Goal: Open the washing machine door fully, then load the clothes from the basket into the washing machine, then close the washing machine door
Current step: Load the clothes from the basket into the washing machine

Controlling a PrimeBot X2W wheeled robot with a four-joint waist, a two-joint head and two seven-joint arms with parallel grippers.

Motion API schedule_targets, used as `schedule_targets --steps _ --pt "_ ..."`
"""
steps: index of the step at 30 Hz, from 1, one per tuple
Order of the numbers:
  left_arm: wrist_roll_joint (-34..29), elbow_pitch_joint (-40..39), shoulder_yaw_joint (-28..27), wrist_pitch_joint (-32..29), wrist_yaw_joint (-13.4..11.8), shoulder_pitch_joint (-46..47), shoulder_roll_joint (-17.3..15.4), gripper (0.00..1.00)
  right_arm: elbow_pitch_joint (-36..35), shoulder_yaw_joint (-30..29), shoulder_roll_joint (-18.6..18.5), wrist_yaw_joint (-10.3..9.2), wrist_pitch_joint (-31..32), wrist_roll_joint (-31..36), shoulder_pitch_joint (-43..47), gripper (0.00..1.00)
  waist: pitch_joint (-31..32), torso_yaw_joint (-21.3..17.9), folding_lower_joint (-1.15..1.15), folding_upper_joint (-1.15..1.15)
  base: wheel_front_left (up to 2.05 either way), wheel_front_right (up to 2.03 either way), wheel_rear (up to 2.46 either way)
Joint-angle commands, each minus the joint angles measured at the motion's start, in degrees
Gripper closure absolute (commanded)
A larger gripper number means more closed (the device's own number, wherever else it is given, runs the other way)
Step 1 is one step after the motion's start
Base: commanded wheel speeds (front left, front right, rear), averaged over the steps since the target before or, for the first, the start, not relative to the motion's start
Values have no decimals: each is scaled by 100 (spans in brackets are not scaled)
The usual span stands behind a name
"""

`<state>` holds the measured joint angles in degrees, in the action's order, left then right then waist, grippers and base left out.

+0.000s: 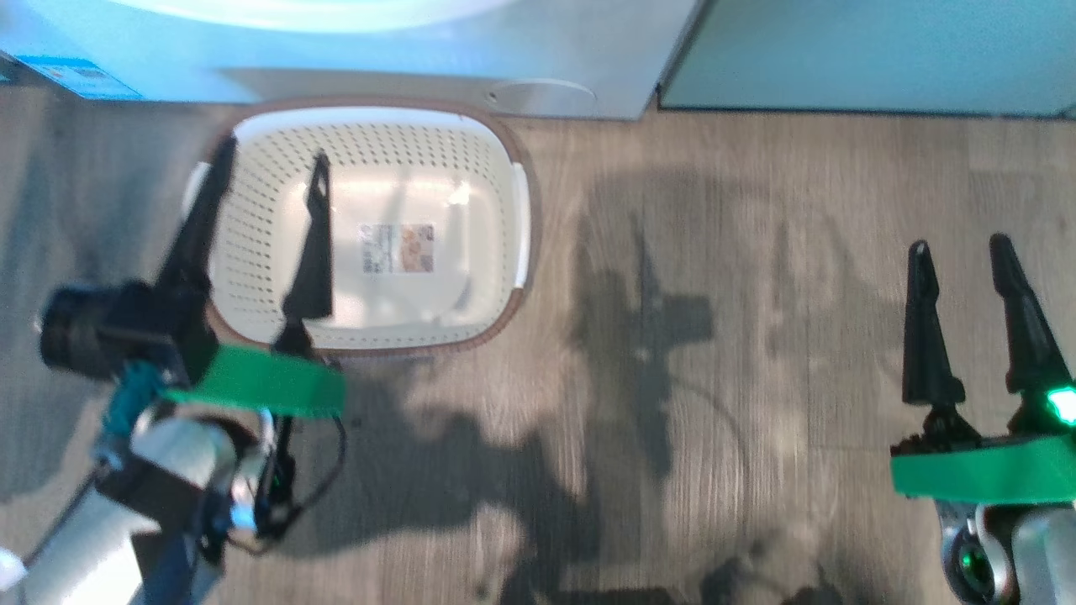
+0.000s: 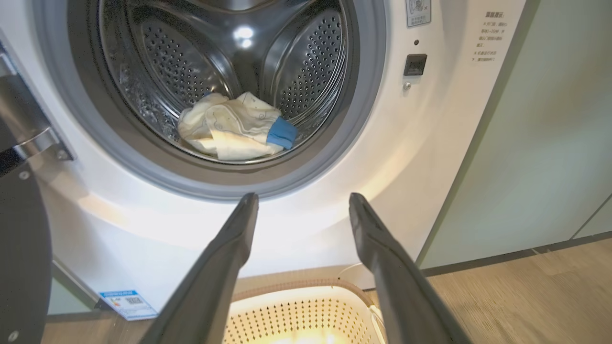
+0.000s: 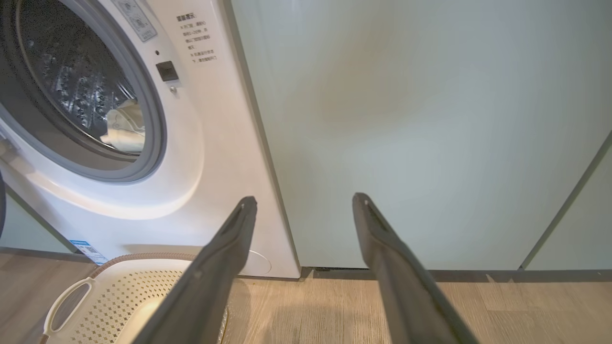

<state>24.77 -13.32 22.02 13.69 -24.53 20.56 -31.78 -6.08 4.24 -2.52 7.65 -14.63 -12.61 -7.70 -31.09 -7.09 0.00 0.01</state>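
1. Not much here is actually readable. The washing machine (image 2: 430, 143) has a column of printed characters (image 2: 490, 40) on its front, up and to the right of the left claw (image 2: 303, 197). They're too tiny to make out, and so is the square sticker (image 2: 418, 10) beside them.
2. The blue energy sticker (image 2: 127, 303) sits low on the front, down-left of that claw. It has a QR-looking block, but the text is unreadable.
3. The basket (image 1: 496, 193) is on the wood floor (image 1: 756, 336) against the washer's foot, right under the left claw's fingers. The label sticker (image 1: 396, 248) on its bottom is blurred.
4. The clothes (image 2: 229, 126) are in the steel drum (image 2: 191, 62), ahead of and above the left claw. They're a pale yellow bundle with a blue cuff.
5. The washing machine door (image 2: 21, 258) is swung open at the left claw's left, dark rim and metal hinge (image 2: 33, 138) showing.
6. A dark latch socket (image 2: 414, 64) sits up-right of the left claw.
7. Both claws are spread wide and holding nothing. The right claw (image 1: 961, 244) is well apart from the basket, over floor, pointing at the pale green cabinet (image 3: 430, 119).
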Motion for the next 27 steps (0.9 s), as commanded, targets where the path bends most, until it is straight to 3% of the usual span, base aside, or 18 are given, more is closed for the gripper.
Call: schedule_targets --steps 1,5,11,19,27 --pt "-19 -268 -272 49 -1182 -78 -90 0 -141 96 -123 -16 -37 42 157 0 256 200 0 -1 0 0 0" --pt "-49 -296 -216 100 -1269 -566 139 0 -90 119 -201 -16 -37 72 323 0 571 366 0 -1 0 0 0" --pt "-117 -110 -58 125 -1172 -1049 483 0 4 103 -292 -16 -37 86 585 0 1074 587 0 -1 0 0 0" --pt "-193 222 -32 129 -818 -1427 837 0 129 164 -346 -16 -37 88 884 0 1698 721 0 -1 0 0 0" --pt "-303 525 -66 130 -501 -1778 956 0 154 216 -367 -16 -37 125 1177 0 2116 648 0 -1 0 0 0"
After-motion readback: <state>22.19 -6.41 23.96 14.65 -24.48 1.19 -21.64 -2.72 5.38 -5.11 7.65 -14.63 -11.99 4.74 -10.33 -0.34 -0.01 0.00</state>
